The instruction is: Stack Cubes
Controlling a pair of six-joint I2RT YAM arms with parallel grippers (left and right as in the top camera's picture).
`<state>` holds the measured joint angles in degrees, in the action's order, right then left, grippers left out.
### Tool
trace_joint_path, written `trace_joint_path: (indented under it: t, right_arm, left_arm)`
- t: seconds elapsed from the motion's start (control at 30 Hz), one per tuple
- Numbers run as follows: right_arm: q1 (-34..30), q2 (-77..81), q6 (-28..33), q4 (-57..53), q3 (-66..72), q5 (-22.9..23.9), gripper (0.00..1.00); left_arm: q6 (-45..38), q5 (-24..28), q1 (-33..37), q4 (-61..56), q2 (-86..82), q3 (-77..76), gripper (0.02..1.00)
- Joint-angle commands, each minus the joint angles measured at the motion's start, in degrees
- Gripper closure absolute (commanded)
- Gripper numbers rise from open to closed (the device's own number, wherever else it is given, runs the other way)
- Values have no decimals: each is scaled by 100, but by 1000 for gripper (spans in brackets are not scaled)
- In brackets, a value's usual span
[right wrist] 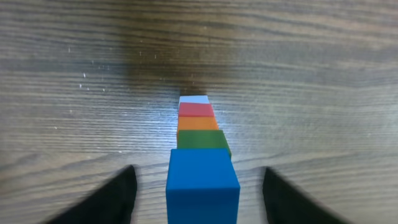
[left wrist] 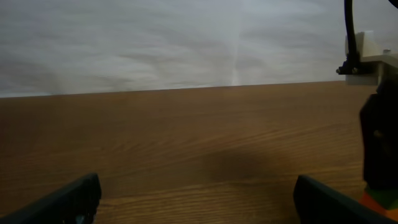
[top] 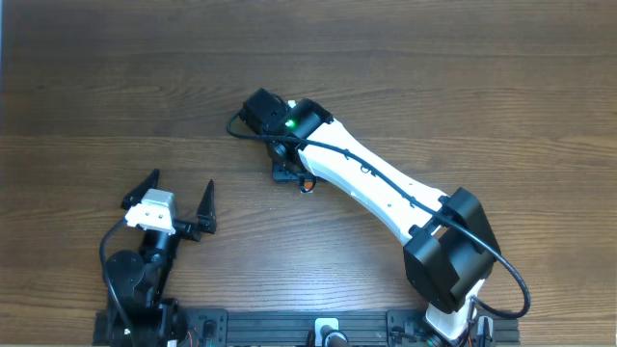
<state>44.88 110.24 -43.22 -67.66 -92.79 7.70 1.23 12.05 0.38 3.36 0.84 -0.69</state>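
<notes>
Right jaws spread wide either side of the blue cube [right wrist: 202, 186], not gripping. It tops a five-cube stack [right wrist: 198, 124] mid-counter [top: 463, 87]. From above, the right arm [top: 376, 183] hides nearly all the stack. Lowest cube's colour unclear. Left jaws wide open, empty.

No legible text, labels, numbers or signs on the desk [top: 434, 77], cubes or arms in any view.

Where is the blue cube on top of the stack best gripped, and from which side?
Grip the blue cube on its two opposite flat side faces, coming straight down from above. It tops a narrow stack of coloured cubes, so a sideways approach would probably topple it.
</notes>
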Motion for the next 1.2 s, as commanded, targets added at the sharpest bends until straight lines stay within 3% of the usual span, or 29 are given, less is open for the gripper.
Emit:
trace_joint_path:
  t: [0.03,0.13,0.23,0.47,0.67,0.77,0.8,0.93,1.07,1.2]
  right_arm:
    - [-22,79,-46,-2,-85,96,161]
    - [-24,76,-44,15,-85,98,7]
    - [-52,26,76,103,-92,98,9]
    - [-455,-136,1283,361,-839,286,7]
    - [-1718,-483,2367,595,-1790,540,7]
    - [-2457,-660,2782,533,-1786,1010,7]
    - [-2699,-737,2889,365,-1755,1364,7]
    - [-2988,-1012,2916,33,-1547,1891,7]
    - [-3206,-1602,2953,315,-929,1851,7]
    - [-3467,-2463,3224,957,57,1482,7]
  left_arm:
    - [-101,55,-26,-13,-46,35,18]
    - [-101,55,-26,-13,-46,35,20]
    - [-101,55,-26,-13,-46,35,18]
    - [-101,55,-26,-13,-46,35,18]
    - [-101,55,-26,-13,-46,35,18]
    - [-101,55,-26,-13,-46,35,18]
    - [-101,55,-26,-13,-46,35,18]
    - [-101,55,-26,-13,-46,35,20]
    - [-101,55,-26,-13,-46,35,18]
    - [-101,55,-26,-13,-46,35,18]
